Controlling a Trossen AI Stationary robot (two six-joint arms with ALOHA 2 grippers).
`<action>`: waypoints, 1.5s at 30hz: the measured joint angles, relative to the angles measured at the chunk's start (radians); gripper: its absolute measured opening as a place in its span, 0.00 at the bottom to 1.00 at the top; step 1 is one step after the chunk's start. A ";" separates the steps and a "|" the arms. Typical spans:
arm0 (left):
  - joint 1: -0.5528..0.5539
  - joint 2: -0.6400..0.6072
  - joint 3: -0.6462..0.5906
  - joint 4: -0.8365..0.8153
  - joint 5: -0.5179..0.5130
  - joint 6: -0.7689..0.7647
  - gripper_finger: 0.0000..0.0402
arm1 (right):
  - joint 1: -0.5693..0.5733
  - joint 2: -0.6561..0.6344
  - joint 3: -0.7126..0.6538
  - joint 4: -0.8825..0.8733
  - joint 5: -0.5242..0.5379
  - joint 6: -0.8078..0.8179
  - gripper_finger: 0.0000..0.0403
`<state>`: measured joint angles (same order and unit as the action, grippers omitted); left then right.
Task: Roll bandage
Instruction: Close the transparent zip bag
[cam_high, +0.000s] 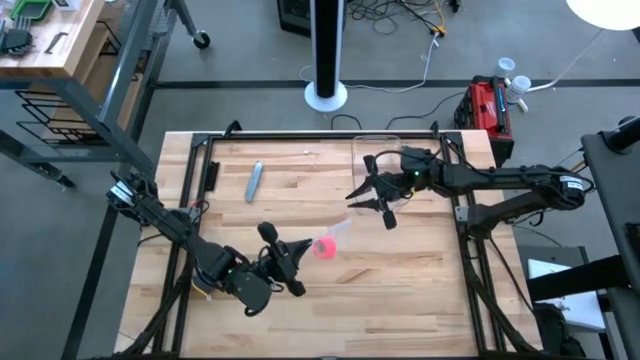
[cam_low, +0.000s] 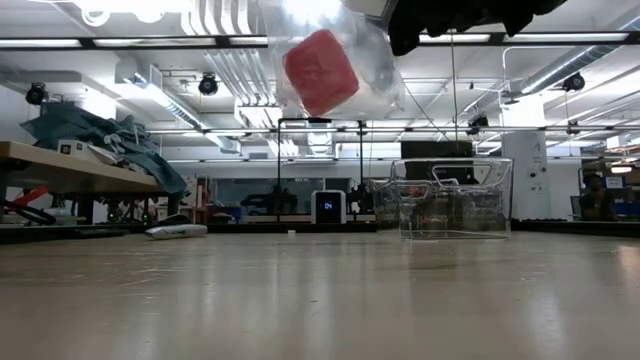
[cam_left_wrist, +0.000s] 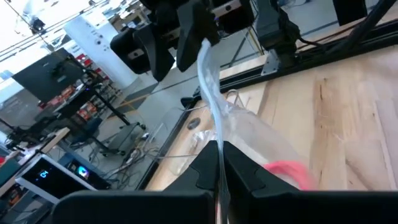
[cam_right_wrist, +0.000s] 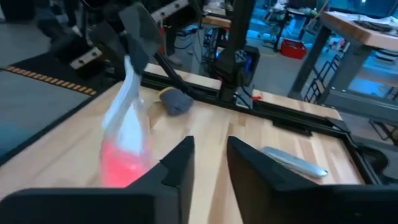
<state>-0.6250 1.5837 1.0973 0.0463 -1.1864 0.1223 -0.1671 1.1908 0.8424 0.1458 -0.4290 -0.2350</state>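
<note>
The bandage (cam_high: 323, 247) is a compact pink-red roll inside a clear crinkled plastic bag (cam_left_wrist: 233, 121). In the low view the roll (cam_low: 320, 70) hangs high above the tabletop. My left gripper (cam_high: 304, 252), near the table's front middle, is shut on the bag (cam_high: 336, 235). The bag's free end (cam_left_wrist: 204, 53) reaches toward my right gripper (cam_high: 372, 210). That gripper stands open a little farther back and to the right. Its fingers (cam_right_wrist: 177, 165) have nothing between them, and the bag (cam_right_wrist: 127, 134) is off to their side. My left gripper pinches the clear film of the bag (cam_left_wrist: 217, 152) between its two fingers, close beside the roll (cam_left_wrist: 289, 171). The fingers come nearly level from the table's left. The bag is lifted clear of the table, with the roll low in it beside the fingers.
A clear plastic box (cam_high: 378, 150) stands at the table's far edge, behind my right gripper. A slim grey-silver object (cam_high: 254, 180) lies at the far left. A dark grey-blue lump (cam_right_wrist: 176, 101) sits near the left arm. Bare wood (cam_high: 420, 280) stretches across the front right.
</note>
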 joint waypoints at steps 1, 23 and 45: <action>0.000 0.000 0.000 0.000 0.000 0.000 0.00 | 0.005 0.000 0.004 -0.003 0.000 0.002 0.33; -0.023 0.001 0.000 0.051 -0.248 0.017 0.00 | -0.031 -0.168 0.071 -0.236 0.003 0.079 0.46; -0.018 0.001 0.002 0.260 -0.123 0.168 0.00 | 0.030 -0.018 0.069 -0.014 -0.070 0.149 0.46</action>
<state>-0.6434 1.5848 1.0992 0.3059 -1.3098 0.2905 -0.1370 1.1728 0.9115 0.1322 -0.4989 -0.0856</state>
